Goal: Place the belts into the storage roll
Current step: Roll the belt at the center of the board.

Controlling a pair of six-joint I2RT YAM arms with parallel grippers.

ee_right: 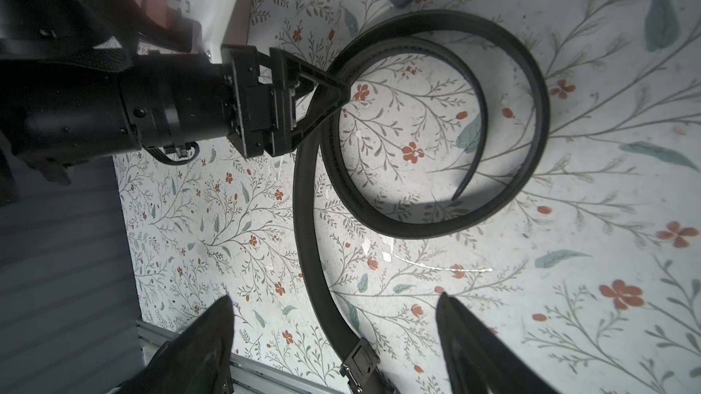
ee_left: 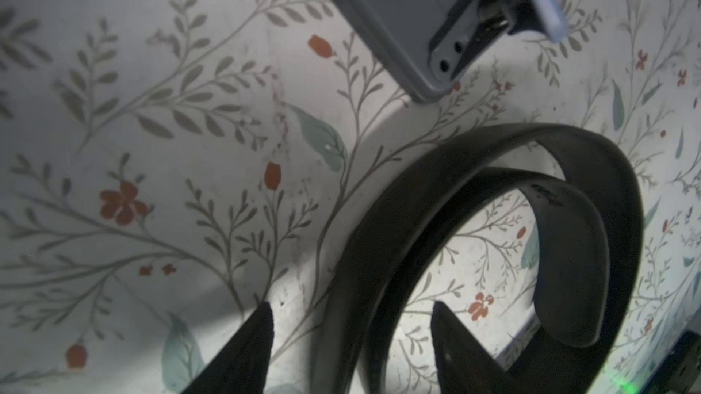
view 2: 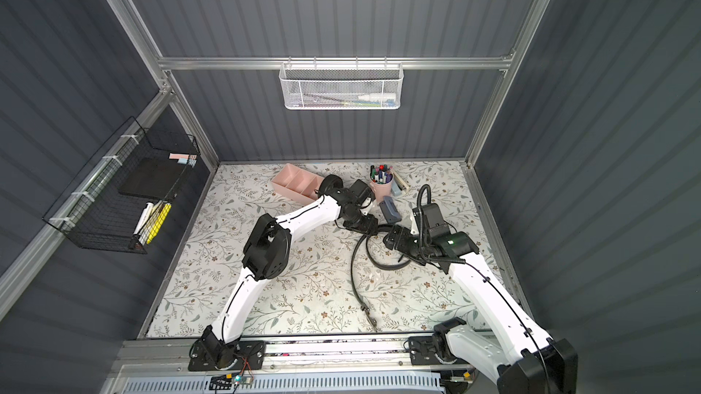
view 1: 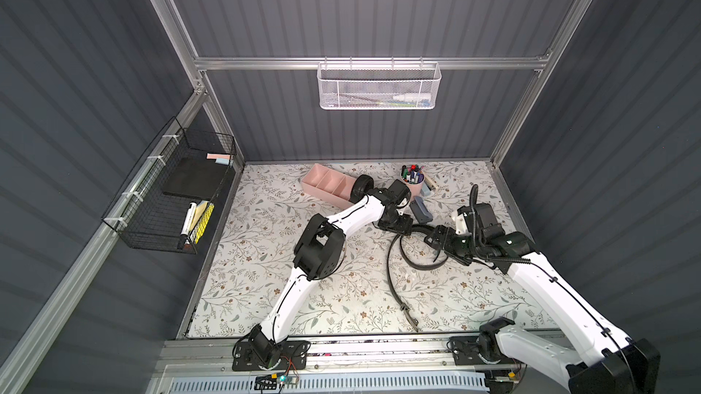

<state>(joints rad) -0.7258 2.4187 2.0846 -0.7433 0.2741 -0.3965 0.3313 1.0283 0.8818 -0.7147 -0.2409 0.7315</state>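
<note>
One floral table. One pink storage roll, far side. Two black belts: coiled belt, tyre-like, upright in roll's end compartment; loose belt mid-table, spiralled, buckle toward front edge. My left jaws open, straddling its loop; my right jaws wide open nearby.

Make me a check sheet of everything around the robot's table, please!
Surface: flowery table cover, slightly scuffed.
Job's things: rolled belt standing at the pink tray's end; three compartments empty; loose belt curled on the table, buckle toward the front.
Clutter: pink cup of markers; grey-blue stapler beside it.
Grippers: left gripper open, straddling the loose belt; right gripper open, holding nothing.
Cables: black ribbed hose looping over the right wrist.
Surroundings: white mesh basket on the back rail; black wire basket on the side wall.
</note>
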